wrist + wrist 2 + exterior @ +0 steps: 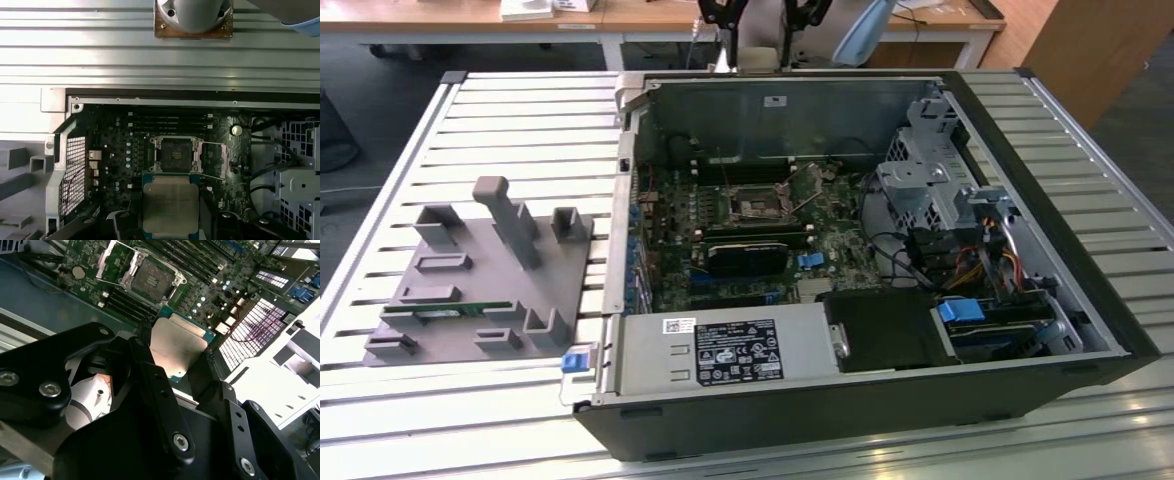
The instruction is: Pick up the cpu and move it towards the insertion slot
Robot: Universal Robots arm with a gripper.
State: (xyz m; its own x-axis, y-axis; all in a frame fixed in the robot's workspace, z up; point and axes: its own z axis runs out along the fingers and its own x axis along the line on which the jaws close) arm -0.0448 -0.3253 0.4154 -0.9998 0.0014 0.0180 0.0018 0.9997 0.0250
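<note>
Cpu [177,347]: clamped flat in our pincer [175,357], its two black fingers [145,347] closed on opposite edges, held above the motherboard, still well away from the open slot [176,154].

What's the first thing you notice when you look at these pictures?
A big open computer case lies on a slatted table, its green board full of parts. In both wrist views the gripper holds the cpu, a shiny square chip, above the board, still well away from the insertion slot. A grey plastic fixture sits at the exterior view's left.
</note>
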